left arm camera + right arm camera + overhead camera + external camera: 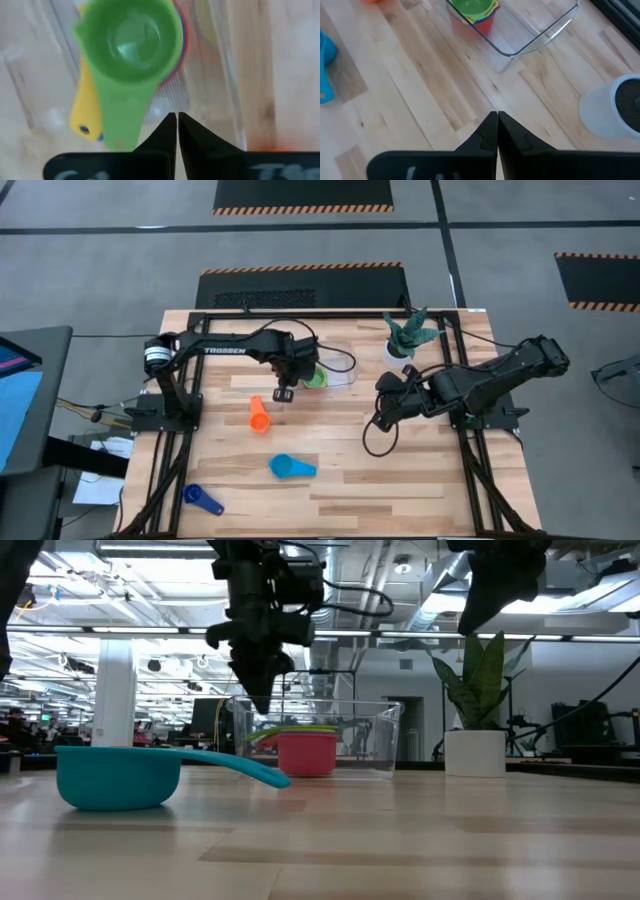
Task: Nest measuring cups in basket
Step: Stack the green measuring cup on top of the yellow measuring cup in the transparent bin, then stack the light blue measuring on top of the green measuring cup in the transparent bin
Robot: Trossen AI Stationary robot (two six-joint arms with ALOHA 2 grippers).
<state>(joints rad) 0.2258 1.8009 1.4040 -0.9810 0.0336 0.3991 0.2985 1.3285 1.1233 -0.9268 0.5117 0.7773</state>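
A clear rectangular basket (335, 373) stands at the table's far middle. Inside it sits a nested stack of cups, the green cup (131, 37) on top, yellow (84, 114) and red (306, 753) below it. The orange cup (259, 414), the teal cup (290, 467) and the dark blue cup (202, 499) lie on the table. My left gripper (177, 120) hovers shut above the basket's left end, near the green cup's handle. My right gripper (497, 119) is shut, raised over the table's right half near the plant pot.
A white pot with a green plant (405, 340) stands right of the basket at the far edge. The near half of the wooden table (400, 480) holds only the teal and dark blue cups. Black frame rails run along both sides.
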